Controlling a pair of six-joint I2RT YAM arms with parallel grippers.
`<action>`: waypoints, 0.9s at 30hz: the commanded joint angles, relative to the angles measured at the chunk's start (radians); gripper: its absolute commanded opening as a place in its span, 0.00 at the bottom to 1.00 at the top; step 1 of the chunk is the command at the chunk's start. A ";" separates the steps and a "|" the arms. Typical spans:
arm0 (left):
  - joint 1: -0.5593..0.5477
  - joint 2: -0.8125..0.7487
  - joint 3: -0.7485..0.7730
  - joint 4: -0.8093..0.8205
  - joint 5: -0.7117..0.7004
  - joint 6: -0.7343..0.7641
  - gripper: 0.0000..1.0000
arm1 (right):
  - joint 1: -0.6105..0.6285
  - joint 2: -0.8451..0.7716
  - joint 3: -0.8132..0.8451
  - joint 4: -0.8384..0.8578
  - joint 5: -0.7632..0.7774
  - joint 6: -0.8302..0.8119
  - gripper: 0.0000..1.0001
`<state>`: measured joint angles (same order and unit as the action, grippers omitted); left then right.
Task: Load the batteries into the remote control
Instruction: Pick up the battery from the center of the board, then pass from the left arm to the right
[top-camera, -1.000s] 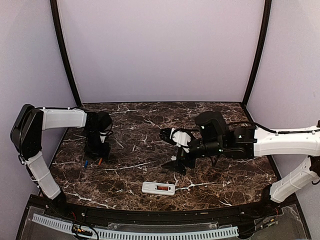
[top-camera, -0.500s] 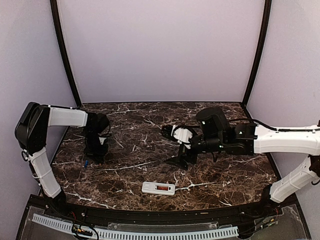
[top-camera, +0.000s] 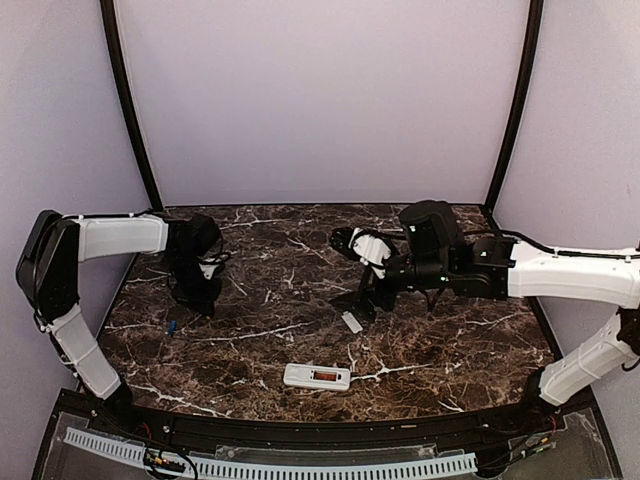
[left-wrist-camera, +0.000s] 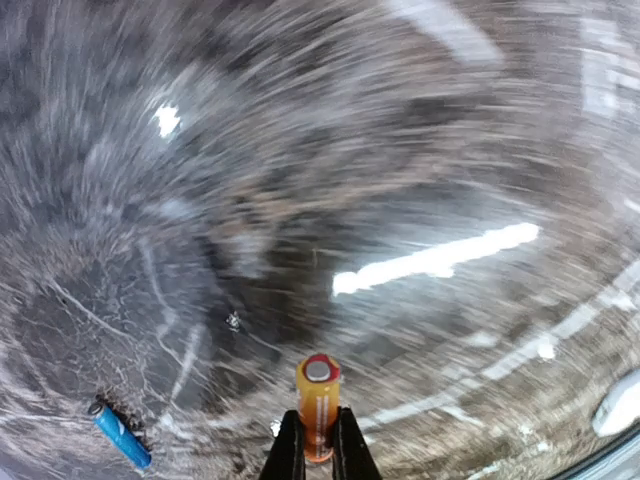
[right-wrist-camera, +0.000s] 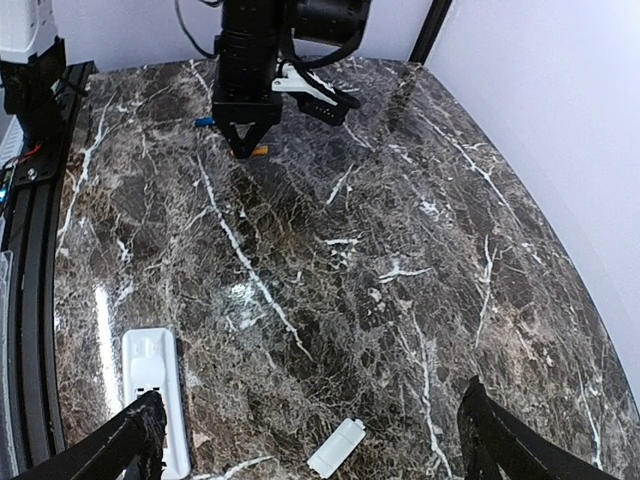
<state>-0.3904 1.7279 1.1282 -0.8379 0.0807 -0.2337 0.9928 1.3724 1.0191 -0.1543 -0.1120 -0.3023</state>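
1. At the front edge of the table (top-camera: 450, 360), the remote control (top-camera: 317, 376) lies back up, recess exposed; I judge nothing is loaded yet
2. Well apart on the left side, the orange-red battery (left-wrist-camera: 318, 395) is clamped in my left gripper (left-wrist-camera: 318, 445)
3. Near that, the blue battery (left-wrist-camera: 122, 435) lies loose on the table
4. My right gripper (right-wrist-camera: 310, 420) hangs empty, jaws wide apart, over the loose cover (right-wrist-camera: 336, 446)

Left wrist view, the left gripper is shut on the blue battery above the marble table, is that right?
Not quite. The left gripper is shut on the orange-red battery, not the blue one. The blue battery lies loose on the marble table. The left wrist view shows it.
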 joint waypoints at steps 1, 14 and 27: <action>-0.167 -0.177 0.055 0.042 0.003 0.144 0.00 | -0.048 -0.077 0.002 0.091 -0.045 0.130 0.99; -0.684 -0.328 0.086 0.339 -0.095 0.360 0.00 | -0.103 -0.043 0.075 0.008 -0.217 0.901 0.67; -0.740 -0.310 0.071 0.439 -0.141 0.414 0.00 | -0.024 0.062 0.110 -0.034 -0.380 1.012 0.61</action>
<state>-1.1252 1.4200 1.2106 -0.4267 -0.0284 0.1543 0.9398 1.4040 1.0859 -0.1627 -0.4206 0.6903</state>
